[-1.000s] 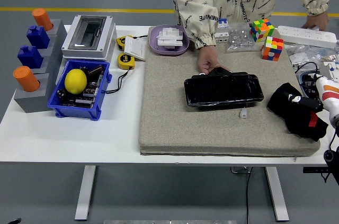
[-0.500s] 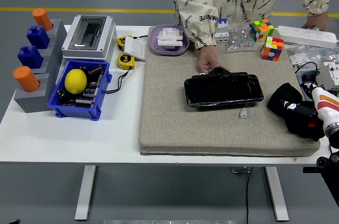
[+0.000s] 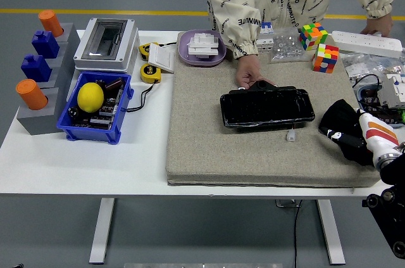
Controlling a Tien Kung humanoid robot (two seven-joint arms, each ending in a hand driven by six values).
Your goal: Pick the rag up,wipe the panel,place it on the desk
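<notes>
Mat point(image 3: 209, 147) bare L of panel point(image 3: 267, 108); person's hand point(image 3: 250, 73) at panel's far-L edge.

Far to the left of the hand, a yellow lemon point(image 3: 90, 97) lies in a blue bin point(image 3: 124, 103) beside a grey electrical box point(image 3: 105, 42). Two colourful cubes point(image 3: 319, 46) and a white power strip point(image 3: 367, 42) sit beyond it, with a purple bowl point(image 3: 185, 51) further left.

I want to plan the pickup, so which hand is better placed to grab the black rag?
The right hand. It already lies on the black rag at the mat's right end, just right of the panel. No left hand shows in the head view.
</notes>
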